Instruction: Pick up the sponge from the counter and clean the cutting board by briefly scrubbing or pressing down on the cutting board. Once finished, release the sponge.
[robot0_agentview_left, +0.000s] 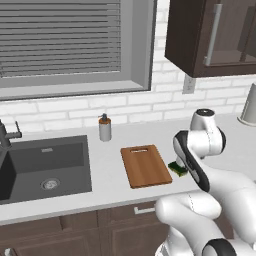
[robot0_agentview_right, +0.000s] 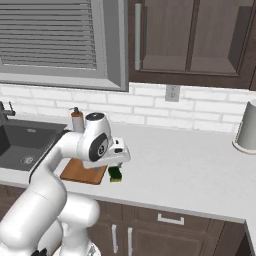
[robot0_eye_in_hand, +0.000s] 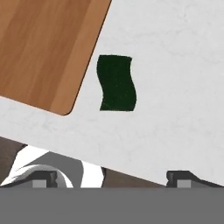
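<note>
**End effector above sponge, nothing gripped**

The sponge (robot0_eye_in_hand: 116, 83) is lying flat on the bench (robot0_eye_in_hand: 175, 65), just beside the long edge of the board (robot0_eye_in_hand: 43, 48) and apart from it, near the bench's front edge. The end effector (robot0_eye_in_hand: 111, 178) is hovering over the sponge with its fingertips (robot0_eye_in_hand: 42, 178) standing wide apart and holding nothing. In the left base view the sponge (robot0_agentview_left: 177, 168) is partly hidden behind the arm. A soap bottle (robot0_agentview_left: 104, 127) is standing behind the board, and the sink (robot0_agentview_left: 42, 167) is sitting further left.
</note>
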